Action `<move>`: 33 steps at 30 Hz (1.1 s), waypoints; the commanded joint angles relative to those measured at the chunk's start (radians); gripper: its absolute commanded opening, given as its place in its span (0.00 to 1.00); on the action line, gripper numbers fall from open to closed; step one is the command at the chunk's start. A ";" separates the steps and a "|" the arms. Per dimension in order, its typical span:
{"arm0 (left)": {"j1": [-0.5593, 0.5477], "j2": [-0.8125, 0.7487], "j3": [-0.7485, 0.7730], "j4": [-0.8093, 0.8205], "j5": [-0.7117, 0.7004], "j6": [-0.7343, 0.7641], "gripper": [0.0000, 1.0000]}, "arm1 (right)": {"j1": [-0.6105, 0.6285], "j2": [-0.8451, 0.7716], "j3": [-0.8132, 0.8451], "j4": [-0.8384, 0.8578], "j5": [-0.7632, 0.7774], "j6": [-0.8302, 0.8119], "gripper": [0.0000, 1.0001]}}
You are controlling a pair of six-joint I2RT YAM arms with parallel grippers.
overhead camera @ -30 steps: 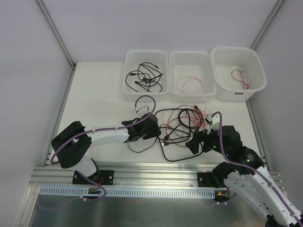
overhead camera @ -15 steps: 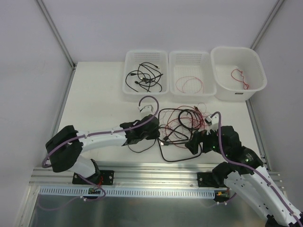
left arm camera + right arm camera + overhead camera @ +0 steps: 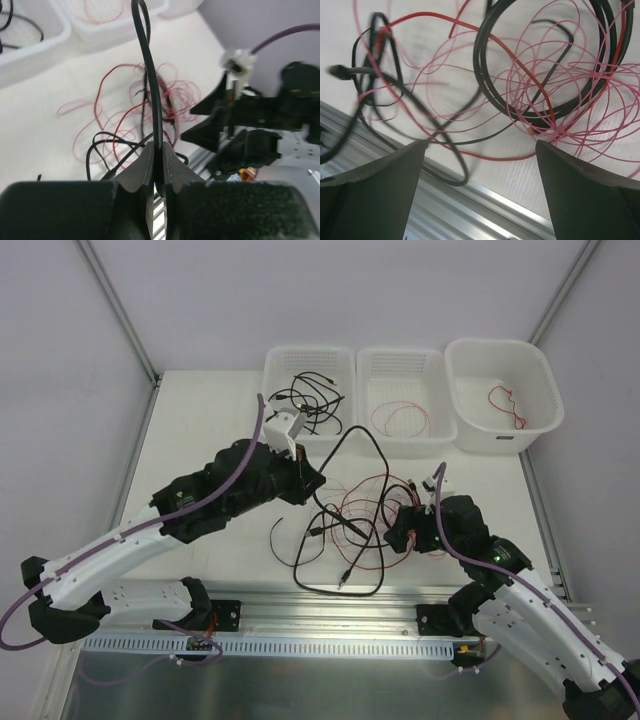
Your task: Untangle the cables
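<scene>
A tangle of black cables and thin red and pink wires (image 3: 362, 512) lies on the white table between my arms. My left gripper (image 3: 312, 486) is raised above the table and shut on a black cable (image 3: 358, 430), which arches up and back down into the tangle. In the left wrist view the jaws (image 3: 159, 150) pinch this cable (image 3: 150, 65) upright. My right gripper (image 3: 398, 532) is open, low over the tangle's right side. In the right wrist view (image 3: 480, 150) its fingers (image 3: 380, 190) straddle pink wire loops (image 3: 570, 100) and black cable (image 3: 490, 85) without holding any.
Three white bins stand at the back: the left basket (image 3: 272, 425) holds black cables, the middle basket (image 3: 440, 430) a red wire, the right tub (image 3: 540, 365) another red wire. An aluminium rail (image 3: 330, 602) runs along the near table edge.
My left arm has risen and pulled back left with the black cable, drawing a tall loop out of the tangle. The pile has spread. My right gripper has shifted slightly left over it.
</scene>
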 commanded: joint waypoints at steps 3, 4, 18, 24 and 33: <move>-0.009 -0.050 0.206 -0.052 0.116 0.156 0.00 | 0.006 0.073 -0.080 0.172 0.049 0.078 0.99; -0.009 -0.055 0.228 -0.053 0.117 0.173 0.00 | 0.006 0.079 -0.090 0.178 0.082 0.086 0.99; -0.009 -0.079 0.449 -0.064 0.131 0.213 0.00 | 0.006 -0.102 -0.008 0.083 0.063 0.018 0.92; -0.009 -0.058 0.441 -0.064 0.191 0.187 0.00 | 0.006 -0.113 0.098 0.153 0.021 -0.045 0.96; -0.009 -0.082 0.406 -0.059 0.209 0.148 0.00 | 0.008 0.080 0.088 0.466 0.075 -0.011 0.93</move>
